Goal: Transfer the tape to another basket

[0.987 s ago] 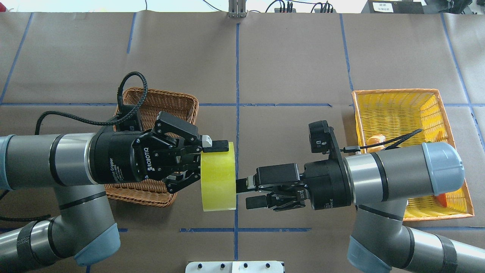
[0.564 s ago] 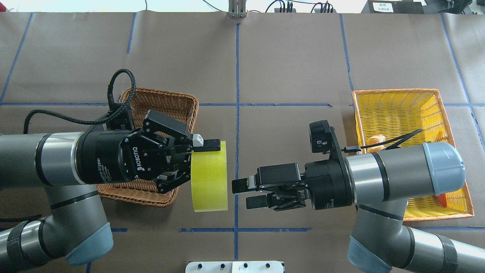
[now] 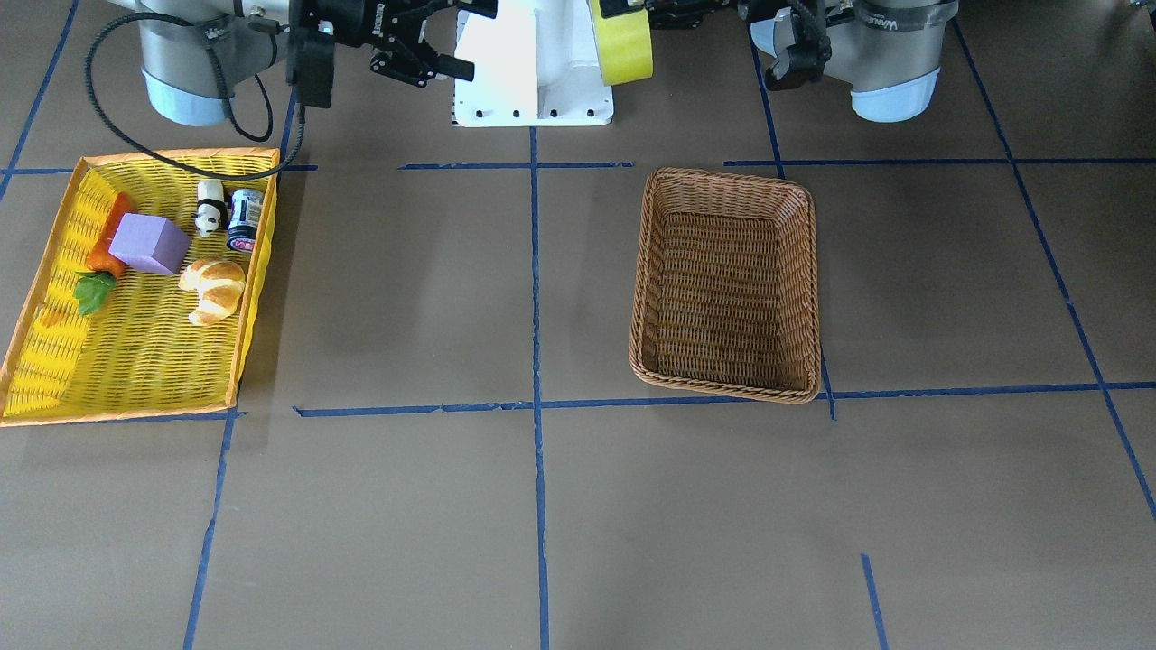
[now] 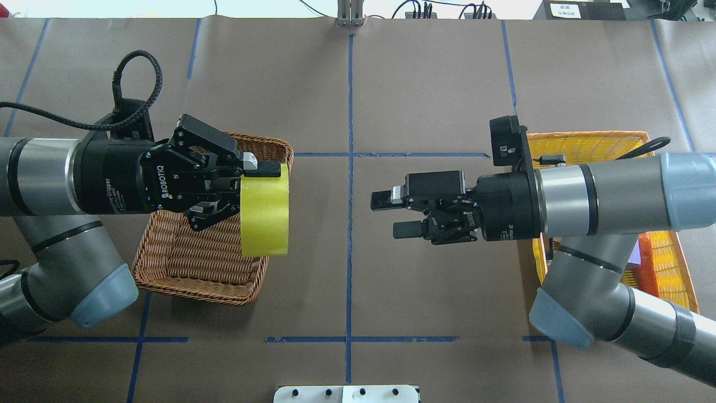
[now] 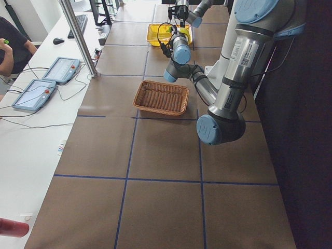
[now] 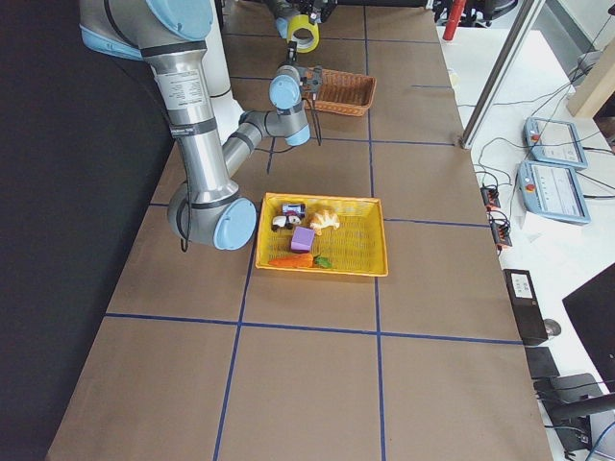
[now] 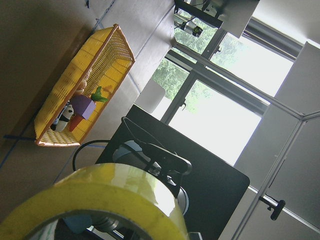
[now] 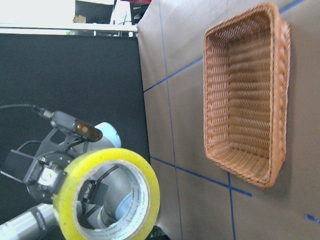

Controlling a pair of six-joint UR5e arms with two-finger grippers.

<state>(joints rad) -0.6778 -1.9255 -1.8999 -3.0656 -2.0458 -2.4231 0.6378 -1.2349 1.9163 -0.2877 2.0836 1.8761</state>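
**Brown-papered desk [image 4: 425, 84]: wicker basket [image 4: 196, 268] unfilled, tape [image 4: 265, 215] aloft**

The wicker basket is seen empty. The left tool [image 4: 260, 177] is clamped on the tape's wall, and the roll is held raised by the basket's edge. The right tool [image 4: 391, 214] is spread, holding nothing. Lowering and release are judged outstanding.

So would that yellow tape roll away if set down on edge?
Probably: the tape is a round hoop. It looks stiff, undented in the left gripper. The basket's raised sides would likely stop it.
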